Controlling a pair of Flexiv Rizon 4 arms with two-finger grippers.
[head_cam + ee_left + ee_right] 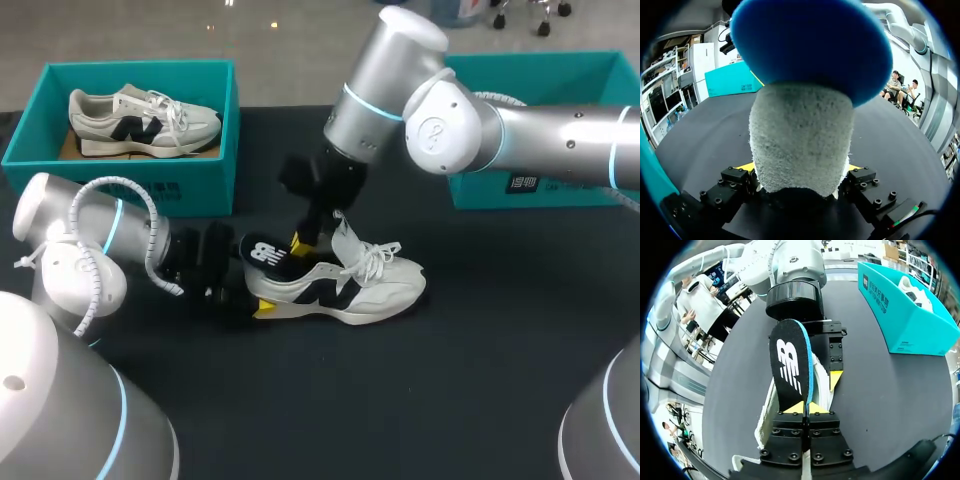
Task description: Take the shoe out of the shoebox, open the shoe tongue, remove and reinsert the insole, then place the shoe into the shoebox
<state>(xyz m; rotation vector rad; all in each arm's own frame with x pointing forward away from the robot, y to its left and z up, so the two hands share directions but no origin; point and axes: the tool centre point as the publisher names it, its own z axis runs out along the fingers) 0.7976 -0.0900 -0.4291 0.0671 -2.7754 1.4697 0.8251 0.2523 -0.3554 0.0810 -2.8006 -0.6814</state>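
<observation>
On black table [480, 380] by teal shoebox [205, 180], white shoe [385, 290], insole [265, 253] half out

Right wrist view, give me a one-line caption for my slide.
Right gripper shut on the black insole, which stands partly out of the white shoe on the dark table.

L arm [70, 250]: silver-grey tube, white rounded joint caps, lt-blue ring at the joint.
Hose [118, 186]: white, ribbed, runs along L arm's outside.
R arm [530, 135]: silver tube segs, white round elbow cap w/ small grey mark, lt-blue rings.
Bases [60, 400]: big silver-grey domes, lt-blue band on each.
L gripper [801, 169]: black blocks, yellow tips, thin black wire at one side.
R gripper [806, 407]: black twin blocks, yellow-tipped fingers.
Screws [792, 431]: small black hex heads in rows on both grippers' blocks.
</observation>
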